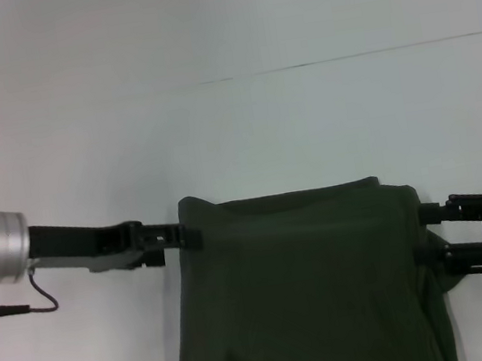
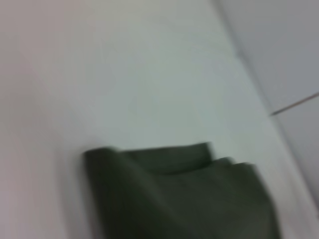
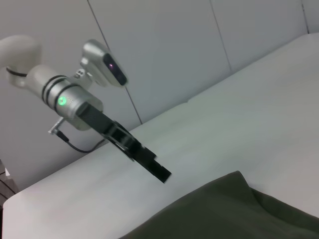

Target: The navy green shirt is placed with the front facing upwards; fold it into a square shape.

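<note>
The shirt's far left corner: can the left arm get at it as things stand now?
Probably yes. The left gripper is already at that corner of the shirt, with nothing between them on the table. It is not gripping the cloth.

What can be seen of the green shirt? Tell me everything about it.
The navy green shirt is dark olive, soft matte cloth, showing plain fabric with no print or collar in view. It lies on the white table, its top edge stretched nearly level and the cloth reaching down out of the head view with loose folds. The left end effector is open near its upper left corner and the right end effector, also open, over its upper right edge; their fingers show above the fabric, not gripping it.
</note>
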Tool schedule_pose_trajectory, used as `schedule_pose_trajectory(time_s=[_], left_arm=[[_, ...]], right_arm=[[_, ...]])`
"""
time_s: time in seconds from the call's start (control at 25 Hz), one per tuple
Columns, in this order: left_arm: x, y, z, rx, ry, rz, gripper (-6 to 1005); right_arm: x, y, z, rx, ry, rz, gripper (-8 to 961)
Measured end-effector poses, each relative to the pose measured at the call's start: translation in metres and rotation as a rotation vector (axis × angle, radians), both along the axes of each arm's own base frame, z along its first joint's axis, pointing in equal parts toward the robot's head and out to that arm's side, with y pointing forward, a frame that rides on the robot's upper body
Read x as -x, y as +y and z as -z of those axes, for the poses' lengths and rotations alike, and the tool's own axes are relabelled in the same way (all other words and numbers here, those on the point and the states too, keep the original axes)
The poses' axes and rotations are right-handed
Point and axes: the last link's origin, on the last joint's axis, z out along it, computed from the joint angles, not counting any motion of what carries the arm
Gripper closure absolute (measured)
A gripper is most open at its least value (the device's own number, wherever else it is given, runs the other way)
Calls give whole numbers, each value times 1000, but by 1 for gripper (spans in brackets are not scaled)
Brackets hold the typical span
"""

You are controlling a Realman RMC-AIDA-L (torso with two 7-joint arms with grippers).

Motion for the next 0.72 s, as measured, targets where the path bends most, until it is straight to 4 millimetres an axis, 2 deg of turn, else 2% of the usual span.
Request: schedule_pose_trajectory(time_s=[0.32,0.72], left_arm=[[0,5,19,56,125,-58,90],[-7,5,34,64,156,-24,119]], right_arm=[[-2,-3,1,7,-7,3,205],[-2,-3,3,26,-21,-5,205]])
